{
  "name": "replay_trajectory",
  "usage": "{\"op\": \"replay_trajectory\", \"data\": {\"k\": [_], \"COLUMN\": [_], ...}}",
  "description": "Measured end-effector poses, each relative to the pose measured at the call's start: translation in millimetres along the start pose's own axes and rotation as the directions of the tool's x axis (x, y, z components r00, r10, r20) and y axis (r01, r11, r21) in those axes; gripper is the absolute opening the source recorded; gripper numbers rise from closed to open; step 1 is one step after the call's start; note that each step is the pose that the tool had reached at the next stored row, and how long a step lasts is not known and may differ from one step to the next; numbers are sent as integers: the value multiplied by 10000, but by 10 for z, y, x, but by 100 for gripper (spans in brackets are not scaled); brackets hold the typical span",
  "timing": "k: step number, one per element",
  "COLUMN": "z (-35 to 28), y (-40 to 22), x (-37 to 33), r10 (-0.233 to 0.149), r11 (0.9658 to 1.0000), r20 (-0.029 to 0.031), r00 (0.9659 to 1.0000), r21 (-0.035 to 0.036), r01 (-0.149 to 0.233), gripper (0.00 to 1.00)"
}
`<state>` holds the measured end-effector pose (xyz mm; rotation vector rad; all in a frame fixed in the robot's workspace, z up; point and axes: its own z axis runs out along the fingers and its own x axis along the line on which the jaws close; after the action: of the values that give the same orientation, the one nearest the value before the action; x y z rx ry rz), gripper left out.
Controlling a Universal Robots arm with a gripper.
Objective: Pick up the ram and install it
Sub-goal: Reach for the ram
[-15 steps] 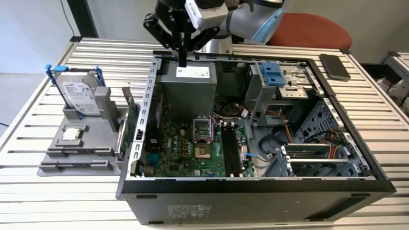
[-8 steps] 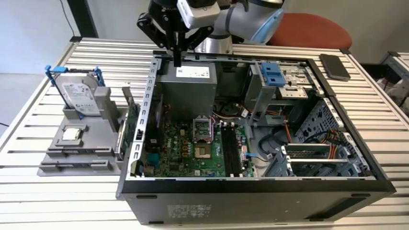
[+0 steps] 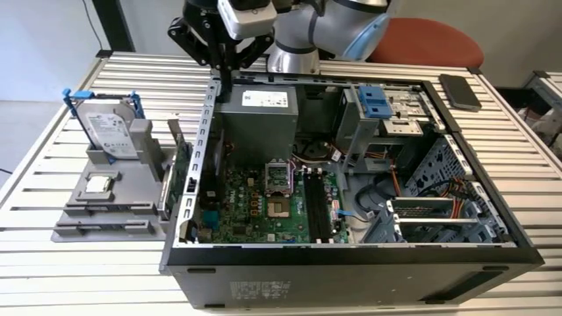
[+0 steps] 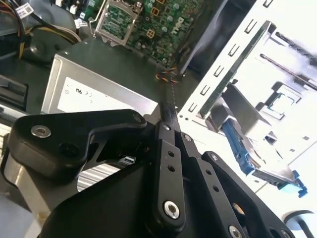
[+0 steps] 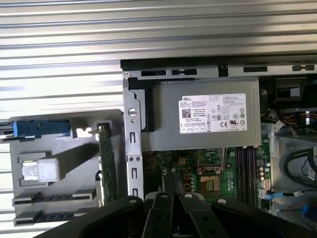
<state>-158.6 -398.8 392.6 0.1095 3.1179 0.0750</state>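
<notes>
My gripper hangs over the back rim of the open computer case, above the grey power supply. In both wrist views its black fingers press together with nothing between them, so the gripper is shut and empty. The green motherboard lies on the case floor, with its dark memory slots beside the processor socket. The ram is hidden from me; I cannot tell whether a stick sits in those slots or in the grey fixture.
On the exterior view's left, the grey fixture carries a silver hard drive in a blue frame and an upright green card. A dark phone lies behind the case. Cables and drive bays crowd the case's right half.
</notes>
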Motion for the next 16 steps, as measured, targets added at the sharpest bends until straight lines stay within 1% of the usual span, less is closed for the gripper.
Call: {"op": "replay_trajectory", "data": {"k": [6, 16], "z": [-4, -11], "y": [-13, -31], "x": [182, 451], "r10": [-65, -220], "r11": [10000, 9998], "r20": [-2, -11], "r00": [10000, 9998], "r21": [-2, -4], "r01": [65, 220], "gripper": [0, 0]}}
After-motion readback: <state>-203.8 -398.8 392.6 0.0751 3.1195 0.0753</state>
